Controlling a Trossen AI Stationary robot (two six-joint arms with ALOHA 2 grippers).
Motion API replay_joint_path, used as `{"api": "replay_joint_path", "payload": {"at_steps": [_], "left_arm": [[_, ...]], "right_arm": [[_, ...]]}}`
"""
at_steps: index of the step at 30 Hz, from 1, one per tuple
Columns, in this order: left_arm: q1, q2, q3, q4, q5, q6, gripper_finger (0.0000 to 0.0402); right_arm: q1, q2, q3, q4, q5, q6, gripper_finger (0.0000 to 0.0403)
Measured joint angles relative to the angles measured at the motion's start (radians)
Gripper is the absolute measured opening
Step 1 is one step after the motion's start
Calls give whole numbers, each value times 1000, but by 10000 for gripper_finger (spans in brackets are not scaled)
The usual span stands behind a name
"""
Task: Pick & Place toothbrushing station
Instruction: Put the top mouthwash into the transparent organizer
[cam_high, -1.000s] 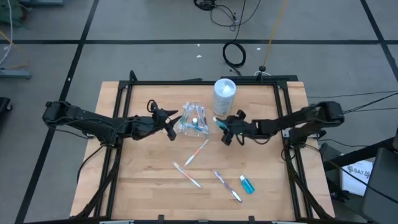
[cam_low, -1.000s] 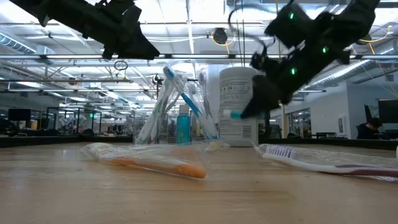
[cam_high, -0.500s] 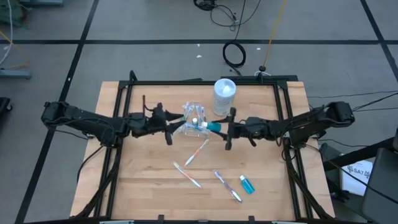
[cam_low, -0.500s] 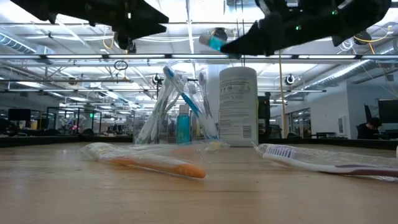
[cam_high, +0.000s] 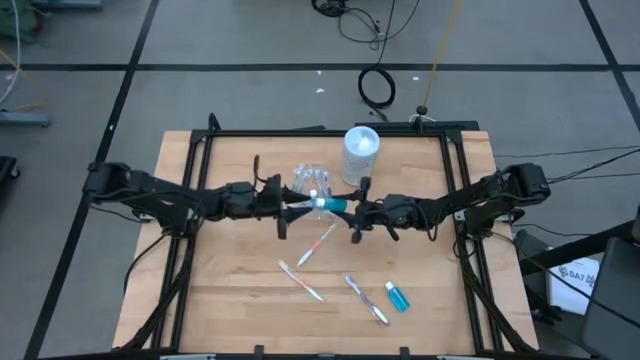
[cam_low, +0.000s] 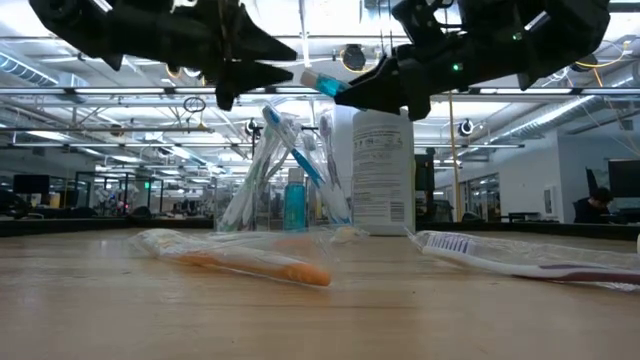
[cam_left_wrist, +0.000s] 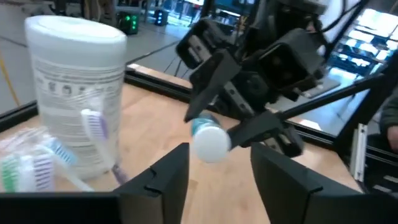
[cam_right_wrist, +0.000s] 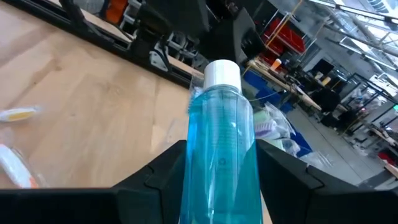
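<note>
Both arms are being held stretched inward toward the frame centre in the high view. The right gripper (cam_high: 352, 209) is being kept clamped, horizontal, right of centre. The left gripper (cam_high: 288, 207) is being held parted, facing it, left of centre.

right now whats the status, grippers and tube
Right gripper shut on blue tube, held above the cup, cap toward left gripper. Left gripper open, close to the cap, not gripping. Canister stands just behind the cup.
</note>
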Motion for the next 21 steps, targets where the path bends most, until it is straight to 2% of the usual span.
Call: {"api": "replay_joint_path", "payload": {"at_steps": [8,16,21], "left_arm": [[30,9,0,20,1,0,234],[29,96,72,60,44,-4,237],[35,161,151,-12,53,-24,237]], "right_arm": [[-5,1,0,13,-2,-1,164],[-11,0,0,32,-5,-4,164],[-11,0,0,26,-4,-9,164]]}}
